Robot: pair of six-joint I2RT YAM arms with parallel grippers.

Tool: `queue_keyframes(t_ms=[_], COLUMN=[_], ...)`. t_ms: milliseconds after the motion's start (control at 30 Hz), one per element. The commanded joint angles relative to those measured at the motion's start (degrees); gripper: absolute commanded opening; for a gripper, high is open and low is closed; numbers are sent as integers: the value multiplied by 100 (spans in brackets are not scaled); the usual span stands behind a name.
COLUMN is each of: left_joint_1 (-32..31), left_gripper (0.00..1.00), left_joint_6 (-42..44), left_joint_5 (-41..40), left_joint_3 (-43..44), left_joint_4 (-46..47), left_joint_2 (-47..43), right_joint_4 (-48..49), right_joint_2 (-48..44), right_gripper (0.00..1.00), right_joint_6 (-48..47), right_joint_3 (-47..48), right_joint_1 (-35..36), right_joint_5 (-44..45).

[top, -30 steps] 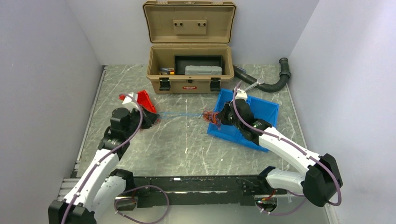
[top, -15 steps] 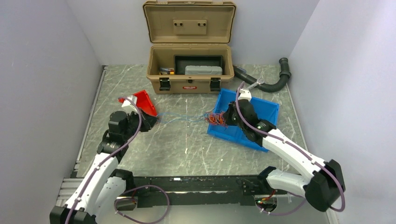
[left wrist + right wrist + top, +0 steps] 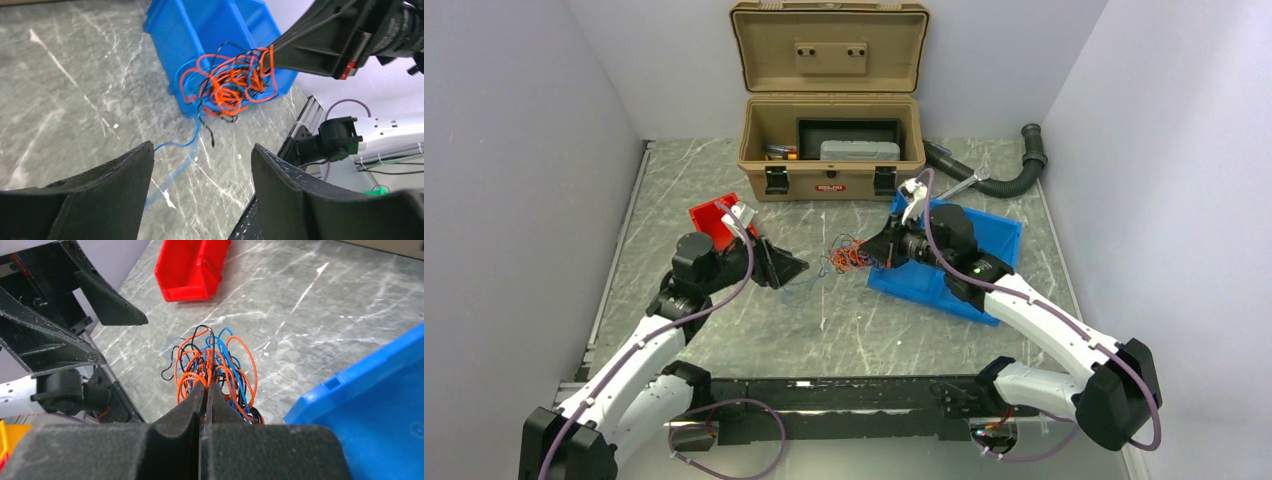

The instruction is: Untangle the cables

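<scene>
The cables [image 3: 215,365] are a small knot of very thin orange, blue and black wires, held well above the table [image 3: 724,330] beside the near-left corner of the blue bin [image 3: 989,240]. I judge them almost weightless and fully limp. The loops spring a little but hold no shape, and the thin insulation looks slick, so a single wire could slip out of a light pinch. The snarl is tightest at its middle. One loose blue strand [image 3: 175,162] trails down from it onto the table toward my left side. I would take hold of that free tail or an outer orange loop. Pulling on the dense core would likely only cinch it tighter. My right gripper [image 3: 205,387] is clamped fully closed on one side of the knot and carries it. My left gripper [image 3: 201,150] is spread wide and empty, well above the table, facing the tangle but apart from it. The red bin [image 3: 714,215] sits just behind the left arm, and the open tan toolbox [image 3: 829,150] stands farther back.
</scene>
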Motion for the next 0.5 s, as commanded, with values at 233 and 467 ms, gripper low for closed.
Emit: queue_keyframes(t_ms=[233, 467], left_joint_1=[-403, -709], left_gripper=[84, 81], left_joint_6=[124, 33], left_joint_5=[287, 456], left_joint_3=[377, 678], left_joint_4=[891, 1225], left_joint_2=[389, 1110], right_joint_4=[833, 1053], right_joint_2=[274, 337], right_gripper=[0, 0], right_joint_6=[105, 220], right_joint_3=[523, 508], right_joint_1=[104, 165], right_joint_5=[-1311, -1604])
